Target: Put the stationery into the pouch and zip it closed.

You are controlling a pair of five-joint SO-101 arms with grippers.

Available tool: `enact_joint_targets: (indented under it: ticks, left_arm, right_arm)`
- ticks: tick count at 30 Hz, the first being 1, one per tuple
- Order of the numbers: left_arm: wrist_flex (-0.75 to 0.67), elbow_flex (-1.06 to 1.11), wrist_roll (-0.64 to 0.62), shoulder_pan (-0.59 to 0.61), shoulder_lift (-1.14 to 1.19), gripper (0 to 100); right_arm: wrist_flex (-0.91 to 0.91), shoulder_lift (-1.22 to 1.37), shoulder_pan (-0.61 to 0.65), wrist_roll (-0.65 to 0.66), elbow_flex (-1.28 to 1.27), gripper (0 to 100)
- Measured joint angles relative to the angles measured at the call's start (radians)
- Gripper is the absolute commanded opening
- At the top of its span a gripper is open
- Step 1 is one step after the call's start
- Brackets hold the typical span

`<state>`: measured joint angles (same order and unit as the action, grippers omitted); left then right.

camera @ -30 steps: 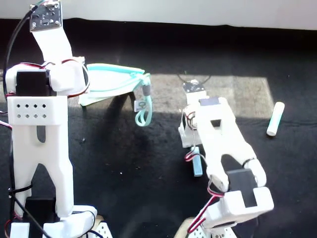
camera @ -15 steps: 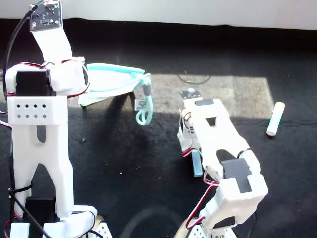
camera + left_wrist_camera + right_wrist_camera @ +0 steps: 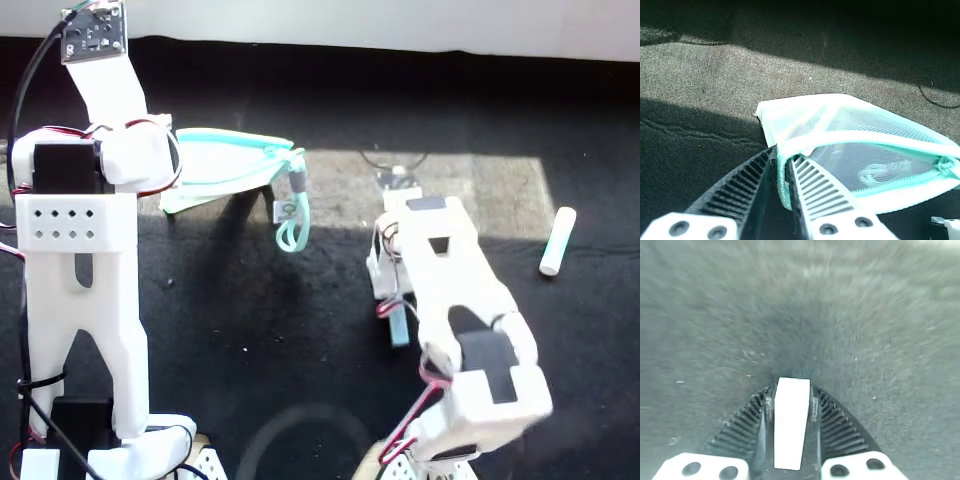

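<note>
The black cloth-covered table carries everything. The mint-green mesh pouch is at the far side, before the left arm, and the left gripper is clenched on the pouch's rim near one corner. The right gripper stands near the table's middle, well apart from the pouch. It grasps a pale flat-ended stationery stick between its jaws, the tip pointing down to the cloth. A white and green tube rests far to the right, untouched. The risk, I think, is at the pouch's mouth. It looks narrow and soft, so the stick may catch the rim and pull the pouch out of the thin hold. The stick may also slide in the jaws if it strikes the cloth.
</note>
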<state>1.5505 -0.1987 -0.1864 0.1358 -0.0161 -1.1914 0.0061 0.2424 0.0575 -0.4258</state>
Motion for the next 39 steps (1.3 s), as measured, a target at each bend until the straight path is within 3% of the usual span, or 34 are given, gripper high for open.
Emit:
enact_joint_targets:
  ticks: [8,14,22,39]
  left_arm:
    - [0.0,0.0,0.0,0.0,0.0,1]
    - [0.0,0.0,0.0,-0.002,0.0,1]
    - [0.0,0.0,0.0,-0.002,0.0,1]
    - [0.0,0.0,0.0,-0.002,0.0,1]
  right_arm:
    - [-0.008,-0.532,0.052,0.0,0.078,0.6]
    - [0.209,-0.717,0.239,0.0,0.187,0.6]
    - [0.537,-0.666,0.486,0.0,0.209,0.6]
    - [0.701,-0.333,0.502,0.0,0.209,0.6]
